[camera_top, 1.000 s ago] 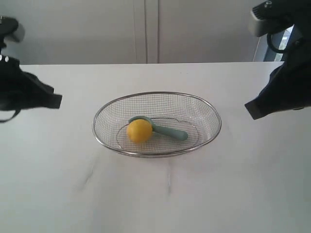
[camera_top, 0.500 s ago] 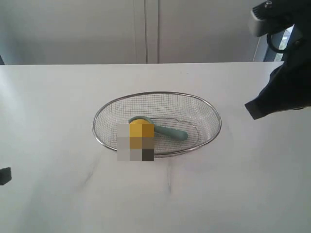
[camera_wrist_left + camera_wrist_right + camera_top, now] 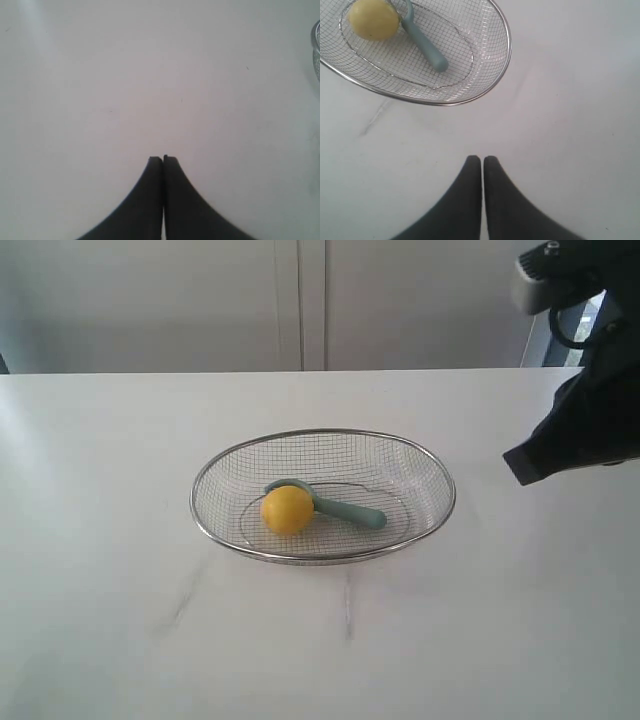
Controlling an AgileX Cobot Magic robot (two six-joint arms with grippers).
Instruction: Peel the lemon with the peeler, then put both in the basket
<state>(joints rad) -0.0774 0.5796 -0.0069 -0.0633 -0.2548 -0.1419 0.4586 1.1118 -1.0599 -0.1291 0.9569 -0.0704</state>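
The basket [image 3: 323, 434] sits at the centre of the exterior frame on the white table [image 3: 120, 440]; inside it the lemon [image 3: 287, 510] lies left of middle, touching the peeler [image 3: 350, 510]; the peeler's head curls behind the lemon and its teal handle runs toward the lower right. My left gripper [image 3: 163, 159] is pressed closed, the black fingers [image 3: 145, 200] meeting tip to tip and holding nothing, over bare table; a sliver of basket rim shows at that view's edge. My right gripper [image 3: 482, 160] is closed too, empty, hanging over the table near the basket; its arm [image 3: 585, 430] fills the upper right of the exterior frame.
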